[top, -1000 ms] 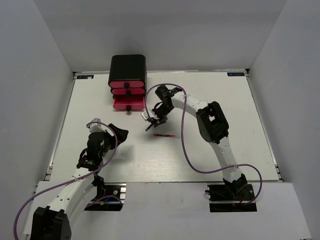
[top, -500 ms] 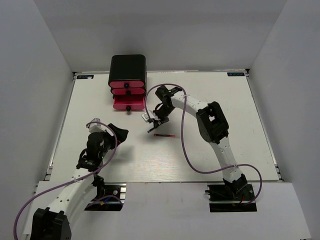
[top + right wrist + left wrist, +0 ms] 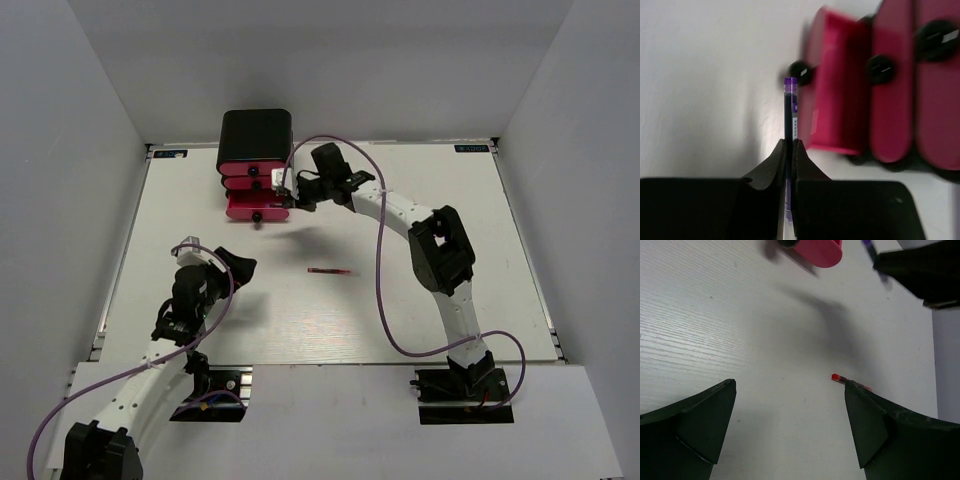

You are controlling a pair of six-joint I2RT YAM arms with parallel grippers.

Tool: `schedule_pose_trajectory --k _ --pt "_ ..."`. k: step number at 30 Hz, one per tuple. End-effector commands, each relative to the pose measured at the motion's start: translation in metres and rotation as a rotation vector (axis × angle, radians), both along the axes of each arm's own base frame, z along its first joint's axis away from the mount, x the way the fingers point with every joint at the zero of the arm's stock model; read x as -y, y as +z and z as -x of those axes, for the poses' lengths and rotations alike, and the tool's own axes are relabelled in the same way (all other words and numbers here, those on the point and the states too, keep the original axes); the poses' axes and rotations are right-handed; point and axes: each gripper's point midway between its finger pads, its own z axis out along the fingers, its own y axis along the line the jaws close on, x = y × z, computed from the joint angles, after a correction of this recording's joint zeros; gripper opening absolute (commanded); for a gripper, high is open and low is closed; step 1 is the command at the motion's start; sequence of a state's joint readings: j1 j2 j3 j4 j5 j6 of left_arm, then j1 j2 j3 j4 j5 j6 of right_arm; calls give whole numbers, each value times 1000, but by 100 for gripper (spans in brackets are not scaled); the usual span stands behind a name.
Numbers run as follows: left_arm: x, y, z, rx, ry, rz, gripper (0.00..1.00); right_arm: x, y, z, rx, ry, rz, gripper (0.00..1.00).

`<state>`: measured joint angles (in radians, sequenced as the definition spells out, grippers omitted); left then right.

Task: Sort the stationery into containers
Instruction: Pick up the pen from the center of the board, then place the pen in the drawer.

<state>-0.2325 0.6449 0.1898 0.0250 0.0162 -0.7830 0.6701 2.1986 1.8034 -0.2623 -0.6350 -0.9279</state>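
Note:
My right gripper (image 3: 790,142) is shut on a thin dark pen with a purple end (image 3: 790,107), which sticks out ahead of the fingers. It hangs beside the right front of the pulled-out bottom pink drawer (image 3: 832,85) of the black cabinet (image 3: 256,130). From above, the right gripper (image 3: 285,185) sits at the drawers' right side. A thin dark pen with a red end (image 3: 328,271) lies on the table; its tip (image 3: 836,377) peeks out by my left gripper's finger. My left gripper (image 3: 790,385) stands open over bare table.
The two upper pink drawers (image 3: 912,90) are pushed in, each with a black knob. The white table (image 3: 450,250) is walled by grey panels on three sides. The right arm (image 3: 920,270) crosses the top of the left wrist view.
The right gripper closed on the purple-ended pen, lifted it off the table and carried it up and left to the open bottom drawer. The left arm stayed put.

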Motion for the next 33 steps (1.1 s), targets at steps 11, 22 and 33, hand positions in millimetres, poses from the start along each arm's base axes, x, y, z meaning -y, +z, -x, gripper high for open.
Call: schedule_pose_trajectory --k 11,22,33 --pt "1 15 1 33 -6 5 100 -72 104 -27 95 23 -482 0" --pt "1 13 1 13 -2 9 100 -96 86 -41 110 33 -546 0" --pt "5 18 -2 33 -19 21 100 -79 97 -31 112 45 -531 41"
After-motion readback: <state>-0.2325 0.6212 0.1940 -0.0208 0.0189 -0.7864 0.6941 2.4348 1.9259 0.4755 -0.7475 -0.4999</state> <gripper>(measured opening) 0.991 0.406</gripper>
